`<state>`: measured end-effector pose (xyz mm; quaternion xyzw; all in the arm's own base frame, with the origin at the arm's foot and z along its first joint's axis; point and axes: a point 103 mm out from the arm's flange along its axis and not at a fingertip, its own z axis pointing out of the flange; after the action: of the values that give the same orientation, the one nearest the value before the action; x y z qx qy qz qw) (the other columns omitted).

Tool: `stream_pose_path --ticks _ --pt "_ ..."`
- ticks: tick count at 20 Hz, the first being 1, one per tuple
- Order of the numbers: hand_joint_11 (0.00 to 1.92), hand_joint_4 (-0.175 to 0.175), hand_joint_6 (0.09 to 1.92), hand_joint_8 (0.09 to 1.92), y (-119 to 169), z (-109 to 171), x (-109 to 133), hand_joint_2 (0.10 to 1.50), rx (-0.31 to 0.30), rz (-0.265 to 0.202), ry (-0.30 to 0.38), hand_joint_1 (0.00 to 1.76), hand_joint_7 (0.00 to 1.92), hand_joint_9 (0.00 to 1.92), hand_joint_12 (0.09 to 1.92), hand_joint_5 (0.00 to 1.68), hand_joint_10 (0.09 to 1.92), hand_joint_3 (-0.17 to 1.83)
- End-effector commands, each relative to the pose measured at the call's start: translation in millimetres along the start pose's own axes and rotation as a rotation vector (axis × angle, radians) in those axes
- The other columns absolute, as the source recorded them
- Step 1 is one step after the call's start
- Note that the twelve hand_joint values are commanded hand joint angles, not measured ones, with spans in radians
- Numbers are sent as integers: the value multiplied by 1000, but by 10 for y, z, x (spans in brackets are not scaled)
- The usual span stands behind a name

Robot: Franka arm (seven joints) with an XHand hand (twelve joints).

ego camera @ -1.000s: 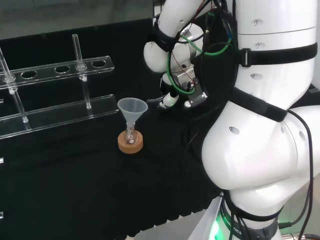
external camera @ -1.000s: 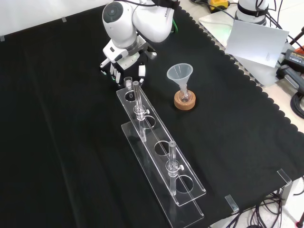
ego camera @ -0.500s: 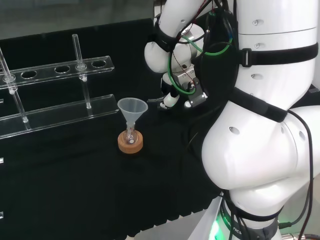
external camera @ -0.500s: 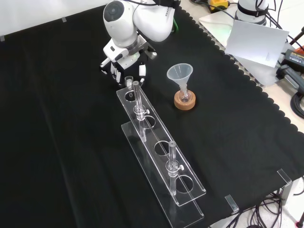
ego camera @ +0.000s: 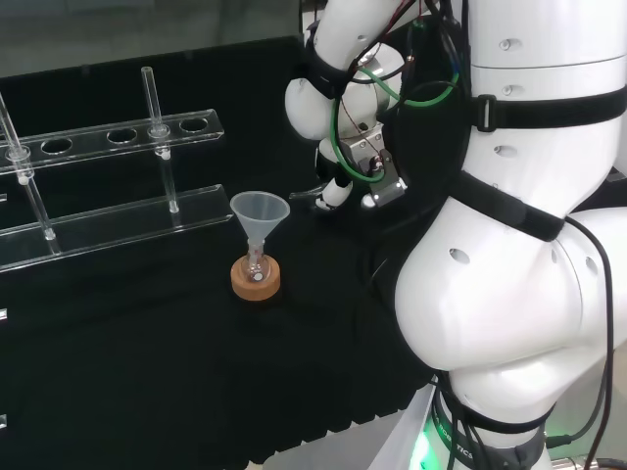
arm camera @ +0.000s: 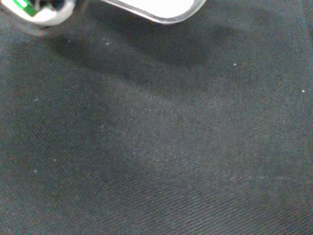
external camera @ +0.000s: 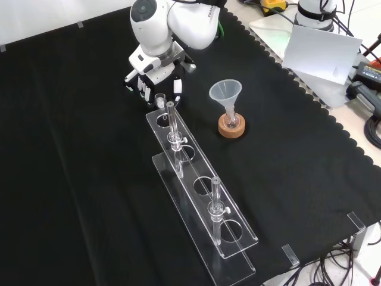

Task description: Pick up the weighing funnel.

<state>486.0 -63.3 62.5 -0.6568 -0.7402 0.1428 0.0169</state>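
Weighing funnel (external camera: pixel 159 98) shows in the front view as a small clear piece at the hand's fingertips, just beyond the far end of the rack.

Black cloth (external camera: pixel 71 179) covers most of the bench. The white arm (ego camera: pixel 509 245) rises on the right of the head view, and in the front view it reaches in from the far side (external camera: pixel 178 24). A long clear rack (external camera: pixel 202 190) runs from the near edge away toward the hand, with two thin glass tubes (external camera: pixel 172 125) standing upright in it, one near and one far. To the right of the rack's far end in the front view stands the funnel (external camera: pixel 225 92), mouth up, with its stem in a small flask (external camera: pixel 231 121) on a cork ring (external camera: pixel 231 128). It stands well apart from the hand.

The hand (external camera: pixel 158 80) hangs at the far left of the funnel in that view, fingers (external camera: pixel 143 90) pointing down on one side and the thumb (external camera: pixel 177 87) on the other. The weighing funnel sits between them and looks pinched there (clear ware on black is hard to read). In the head view the hand (ego camera: pixel 338 188) is right of the funnel and farther off, with a thin piece jutting left from it above the cloth. The wrist view has a blurred white part of the hand (arm camera: pixel 156 9) over bare cloth.
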Motion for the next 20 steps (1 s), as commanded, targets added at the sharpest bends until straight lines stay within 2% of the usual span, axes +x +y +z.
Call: stream_pose_path --ticks 1,11,20 --pt "115 175 509 429 -4 -37 -35 576 -7 7 -2 894 1415 1109 1522 1171 238 573" --pt "123 175 508 422 -48 -197 -108 573 -26 14 2 896 1426 1111 1520 1179 234 576" --pt "125 175 506 416 -153 -681 -180 571 -95 17 15 888 1430 1111 1518 1181 230 579"
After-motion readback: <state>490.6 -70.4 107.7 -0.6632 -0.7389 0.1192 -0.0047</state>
